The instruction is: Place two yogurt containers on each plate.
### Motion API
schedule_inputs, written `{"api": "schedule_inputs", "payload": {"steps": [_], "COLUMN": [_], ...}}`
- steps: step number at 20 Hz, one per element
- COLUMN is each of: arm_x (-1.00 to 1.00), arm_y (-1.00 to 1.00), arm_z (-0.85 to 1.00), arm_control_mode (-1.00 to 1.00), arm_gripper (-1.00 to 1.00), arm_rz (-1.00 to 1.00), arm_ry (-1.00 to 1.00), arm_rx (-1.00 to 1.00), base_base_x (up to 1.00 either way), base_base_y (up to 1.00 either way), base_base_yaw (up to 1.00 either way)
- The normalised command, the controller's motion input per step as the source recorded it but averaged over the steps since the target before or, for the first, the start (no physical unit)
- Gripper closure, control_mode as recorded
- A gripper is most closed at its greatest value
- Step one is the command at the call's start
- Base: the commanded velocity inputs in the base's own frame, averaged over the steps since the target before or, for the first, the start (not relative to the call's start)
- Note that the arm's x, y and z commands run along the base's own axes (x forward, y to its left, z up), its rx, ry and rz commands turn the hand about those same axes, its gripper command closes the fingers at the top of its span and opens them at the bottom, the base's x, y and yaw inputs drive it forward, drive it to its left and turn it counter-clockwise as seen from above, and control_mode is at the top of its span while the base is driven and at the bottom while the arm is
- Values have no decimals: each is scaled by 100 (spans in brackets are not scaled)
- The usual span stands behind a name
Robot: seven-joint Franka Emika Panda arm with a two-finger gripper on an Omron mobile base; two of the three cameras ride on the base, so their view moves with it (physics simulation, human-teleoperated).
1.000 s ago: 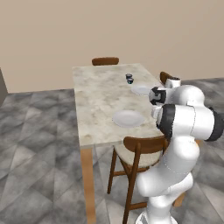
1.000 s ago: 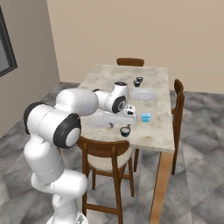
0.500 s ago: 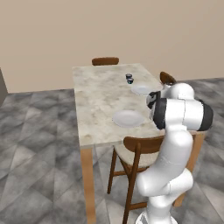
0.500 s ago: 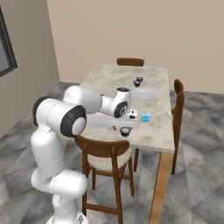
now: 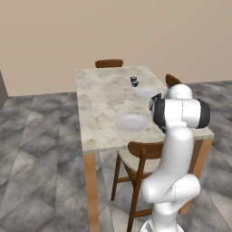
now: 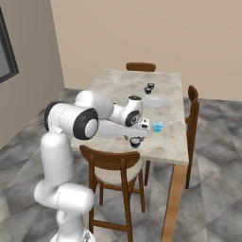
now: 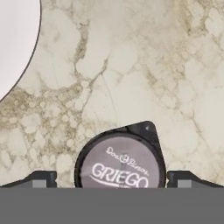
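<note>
Nearest the base, a wooden chair (image 6: 113, 163) stood tucked under the marble table (image 5: 104, 97). Just beyond it, near the table's front edge, a dark yogurt cup (image 7: 120, 164) sat between the two finger tips of the gripper (image 7: 111, 179), whose jaws stood wide, one tip on each side of the cup and neither touching it. Its grey lid read "GRIEGO" in large white letters, with a smaller cursive line above that was too fine to make out with certainty; the lid's lower part was cut off at the bottom of the hand view. In the right base view this same cup showed just under the hand. A light blue yogurt container (image 6: 157, 126) stood just beside the hand on the table, its label too small to read. The near plate (image 5: 132, 122) lay bare on the marble, partly hidden by the arm in the right base view and cut off by the corner in the hand view. Farther on lay the far plate (image 6: 156, 102), also bare, and beyond it two dark cups (image 6: 149, 88) stood close together, their tops unreadable. Two more chairs (image 5: 109, 63) stood at the far end and right side.
</note>
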Motion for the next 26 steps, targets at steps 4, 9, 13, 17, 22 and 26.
{"api": "schedule_inputs", "payload": {"steps": [4,9,13,17,22,26], "arm_x": [19,6,2,0,0,0], "arm_y": [-15,-7,0,8,2,0], "arm_z": [-24,-24,-24,-12,-18,-11], "arm_control_mode": [-100,-100,-100,-100,-100,-100], "arm_gripper": [-100,-100,-100,-100,100,100], "arm_rz": [0,0,0,0,0,0], "arm_ry": [0,0,0,0,0,0], "arm_rx": [0,0,0,0,0,0], "base_base_x": [0,0,0,0,0,0], "base_base_y": [0,0,0,0,0,0], "base_base_yaw": [0,0,0,0,0,0]}}
